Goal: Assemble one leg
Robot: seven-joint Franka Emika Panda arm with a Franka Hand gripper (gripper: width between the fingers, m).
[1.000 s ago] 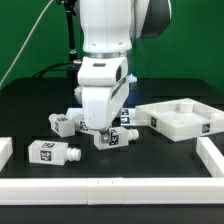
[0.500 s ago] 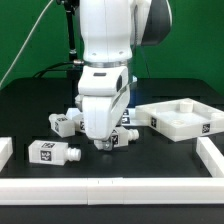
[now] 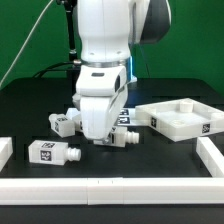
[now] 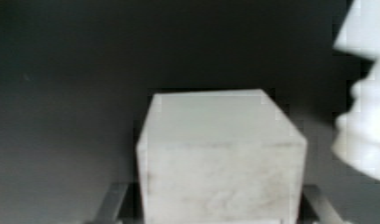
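Observation:
In the wrist view a leg's white blocky end (image 4: 222, 150) fills the space between my gripper (image 4: 222, 212). One grey finger stands on each side of the block, and the gripper is closed on it. In the exterior view the hand is low over this leg (image 3: 122, 140), which lies on the black table, and it hides the gripper's fingertips (image 3: 104, 143). Three more legs lie nearby: one at the front (image 3: 55, 153), one on the exterior view's left (image 3: 63, 123), one behind the hand (image 3: 127, 118).
The large white square tray-like part (image 3: 182, 122) lies on the exterior view's right. A white rail (image 3: 100, 186) runs along the front, with a side piece (image 3: 212, 156) at the right. A blurred white part (image 4: 365, 100) shows at the wrist view's edge.
The hand has come down over the leg. The leg has turned slightly; the other parts have not moved.

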